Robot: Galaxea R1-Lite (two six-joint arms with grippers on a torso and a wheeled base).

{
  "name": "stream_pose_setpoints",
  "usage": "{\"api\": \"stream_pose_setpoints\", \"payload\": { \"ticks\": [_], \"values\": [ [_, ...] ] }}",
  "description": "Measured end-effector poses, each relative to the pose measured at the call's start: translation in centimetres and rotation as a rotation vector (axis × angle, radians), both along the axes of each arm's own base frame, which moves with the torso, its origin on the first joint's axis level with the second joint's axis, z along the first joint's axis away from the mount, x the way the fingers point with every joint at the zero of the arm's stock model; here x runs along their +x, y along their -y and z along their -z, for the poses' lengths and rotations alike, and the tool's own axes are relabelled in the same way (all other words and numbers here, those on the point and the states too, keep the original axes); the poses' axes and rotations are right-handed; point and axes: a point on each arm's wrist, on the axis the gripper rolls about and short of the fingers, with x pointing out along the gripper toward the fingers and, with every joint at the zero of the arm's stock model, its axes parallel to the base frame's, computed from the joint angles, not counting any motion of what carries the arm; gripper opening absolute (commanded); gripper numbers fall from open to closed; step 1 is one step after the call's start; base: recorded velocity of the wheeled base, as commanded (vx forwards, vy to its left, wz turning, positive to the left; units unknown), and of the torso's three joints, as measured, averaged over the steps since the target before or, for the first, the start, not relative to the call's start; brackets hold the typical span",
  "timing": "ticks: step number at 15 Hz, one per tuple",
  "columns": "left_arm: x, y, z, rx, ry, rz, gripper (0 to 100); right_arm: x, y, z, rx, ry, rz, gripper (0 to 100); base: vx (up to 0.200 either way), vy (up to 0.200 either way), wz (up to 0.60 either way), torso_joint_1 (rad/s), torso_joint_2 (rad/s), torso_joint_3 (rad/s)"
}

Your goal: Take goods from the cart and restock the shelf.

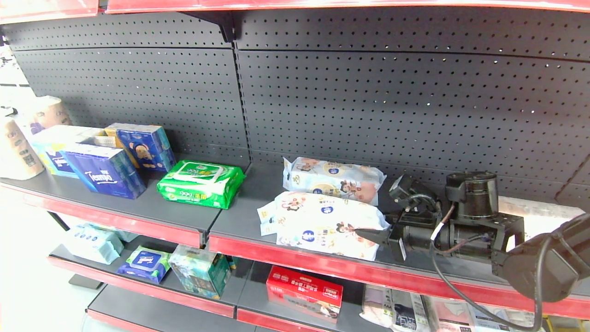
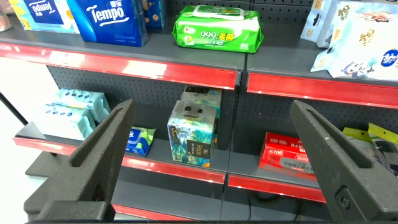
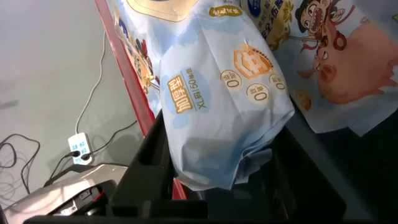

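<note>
Right gripper [image 1: 375,236] fingers clamped on the end of a white wipes pack [image 1: 322,223]. The pack lies at the front edge of the shelf [image 1: 152,205], just before a second white pack [image 1: 334,179]. Left gripper [image 2: 211,107] fingers wide apart, holding nothing, facing the lower shelves.

Reference item: a green wipes pack [image 1: 201,183] is lying flat. Just to its left a dark blue tissue box [image 1: 105,169] is standing, a second blue box [image 1: 143,146] is sitting left of and behind the green pack, and pale paper rolls [image 1: 18,147] are standing farthest left. Directly below the green pack a teal carton [image 1: 200,269] is standing upright. A small blue pack [image 1: 145,263] is lying below and left of it, and a red box [image 1: 304,291] is lying below and right.
</note>
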Motion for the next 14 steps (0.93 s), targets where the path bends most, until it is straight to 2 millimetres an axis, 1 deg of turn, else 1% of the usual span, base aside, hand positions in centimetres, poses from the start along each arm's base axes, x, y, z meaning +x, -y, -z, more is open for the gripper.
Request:
{"api": "stream_pose_setpoints", "payload": {
  "ticks": [7, 8, 14],
  "values": [
    [0.00, 0.00, 0.00, 0.000, 0.000, 0.000, 100, -0.37, 0.03, 0.19, -0.001, -0.012, -0.003, 0, 0.000, 0.000, 0.00, 0.000, 0.00, 0.000],
    [0.00, 0.00, 0.00, 0.000, 0.000, 0.000, 100, -0.41, 0.04, 0.21, -0.001, -0.013, -0.003, 100, 0.000, 0.000, 0.00, 0.000, 0.00, 0.000],
    [0.00, 0.00, 0.00, 0.000, 0.000, 0.000, 100, -0.52, -0.01, 0.04, 0.004, -0.013, -0.005, 100, 0.000, 0.000, 0.00, 0.000, 0.00, 0.000]
  ]
}}
